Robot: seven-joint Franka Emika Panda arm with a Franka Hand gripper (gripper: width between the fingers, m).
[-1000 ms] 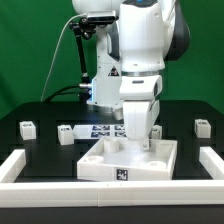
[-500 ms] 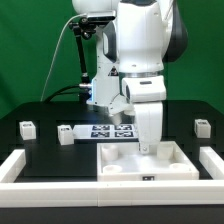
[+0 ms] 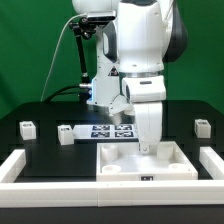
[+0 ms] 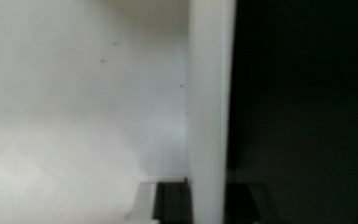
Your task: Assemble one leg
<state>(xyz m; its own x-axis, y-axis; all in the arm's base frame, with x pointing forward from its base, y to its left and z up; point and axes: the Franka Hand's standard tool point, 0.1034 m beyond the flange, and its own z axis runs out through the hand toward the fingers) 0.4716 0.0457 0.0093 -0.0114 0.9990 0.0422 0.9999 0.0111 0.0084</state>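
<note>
The big white Panda arm [image 3: 140,50] towers over the black table [image 3: 45,152], reaching straight down. Under it sits the large flat white plastic piece with round recesses [image 3: 125,160]. The gripper [image 3: 148,148] is right down on its back edge, nearly closed on it, though the wrist view is a white-and-black blur. Behind lies the thin white marker board [image 3: 108,130]. A small white blocky leg [image 3: 66,134] stands just beside that board on the exterior view's left, another leg [image 3: 27,128] farther left, a third leg [image 3: 202,127] far right.
</note>
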